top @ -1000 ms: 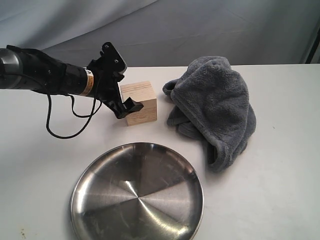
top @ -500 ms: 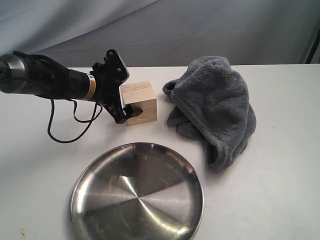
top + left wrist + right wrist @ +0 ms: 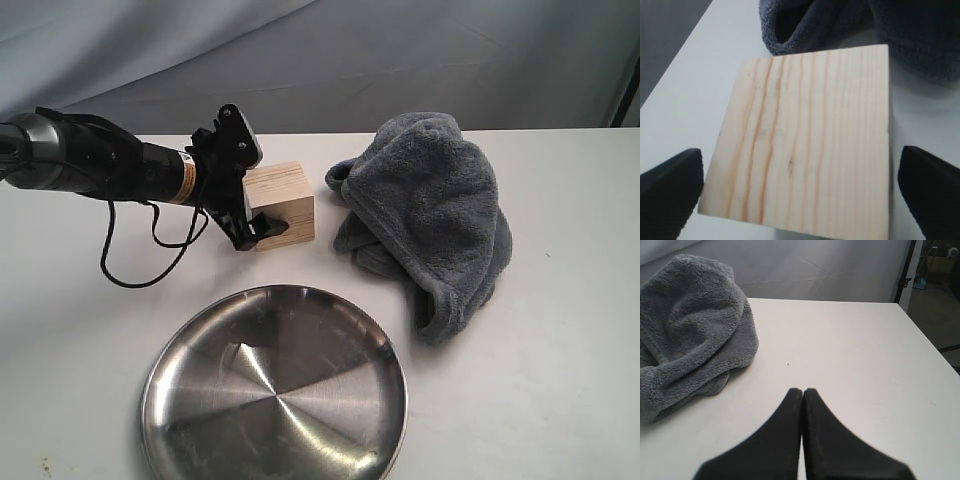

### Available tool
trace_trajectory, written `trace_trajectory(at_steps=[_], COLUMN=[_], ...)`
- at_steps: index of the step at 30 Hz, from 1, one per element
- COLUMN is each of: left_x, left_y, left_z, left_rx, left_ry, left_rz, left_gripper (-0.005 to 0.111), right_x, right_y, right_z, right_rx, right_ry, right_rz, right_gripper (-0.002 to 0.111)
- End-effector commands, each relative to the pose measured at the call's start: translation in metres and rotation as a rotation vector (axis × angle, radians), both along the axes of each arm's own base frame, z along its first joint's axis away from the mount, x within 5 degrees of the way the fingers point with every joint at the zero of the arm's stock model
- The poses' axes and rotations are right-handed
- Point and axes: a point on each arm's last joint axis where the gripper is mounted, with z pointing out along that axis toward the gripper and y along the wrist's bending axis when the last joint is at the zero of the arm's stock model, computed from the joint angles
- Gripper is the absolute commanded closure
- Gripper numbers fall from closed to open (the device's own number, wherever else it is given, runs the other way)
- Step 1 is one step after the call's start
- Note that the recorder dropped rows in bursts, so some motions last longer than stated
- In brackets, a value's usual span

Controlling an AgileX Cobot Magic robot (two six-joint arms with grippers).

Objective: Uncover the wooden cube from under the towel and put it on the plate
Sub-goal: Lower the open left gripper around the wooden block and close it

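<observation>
Is matte black nearly throughout. Shows, at the left edge of the exterior view, a grey metal cylinder on the left arm [image 3: 90,160], then wrinkled black sheathing and an orange-and-white label band [image 3: 183,180]. Trails a thin black cable [image 3: 102,258] in a loop below. Carries an angular black bracket with small screw heads at the left gripper [image 3: 262,195], with blunt dark fingers [image 3: 670,192]. Tapers at the right gripper [image 3: 802,400] into two smooth black wedges.
</observation>
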Motion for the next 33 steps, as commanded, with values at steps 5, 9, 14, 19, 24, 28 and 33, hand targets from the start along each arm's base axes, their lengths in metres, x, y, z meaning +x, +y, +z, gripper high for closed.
trace_trajectory(at_steps=[5,9,14,19,24,28,33], left_x=[0.005,0.006,0.006,0.006,0.004,0.001,0.002], left_y=[0.0,0.0,0.0,0.0,-0.001,-0.003,-0.002], left_z=[0.004,0.005,0.005,0.005,0.005,-0.001,-0.015], left_rx=[-0.068,-0.078,-0.126,-0.181,-0.217,-0.219,-0.197], left_ry=[0.016,0.017,0.066,0.129,0.18,0.224,0.245], left_rz=[0.086,0.095,0.152,0.219,0.241,0.223,0.238], left_gripper=[0.002,0.002,0.002,0.002,0.002,0.002,0.015], right_x=[0.0,0.0,0.0,0.0,0.0,0.0,0.0], right_y=[0.0,0.0,0.0,0.0,0.0,0.0,0.0], right_z=[-0.001,-0.001,-0.001,-0.001,-0.001,-0.001,-0.001], right_rx=[0.007,0.007,0.007,0.007,0.007,0.007,0.007], right_ry=[-0.004,-0.004,-0.004,-0.004,-0.004,-0.004,-0.004], right_rz=[-0.007,-0.007,-0.007,-0.007,-0.007,-0.007,-0.007], right_gripper=[0.108,0.108,0.108,0.108,0.108,0.108,0.108])
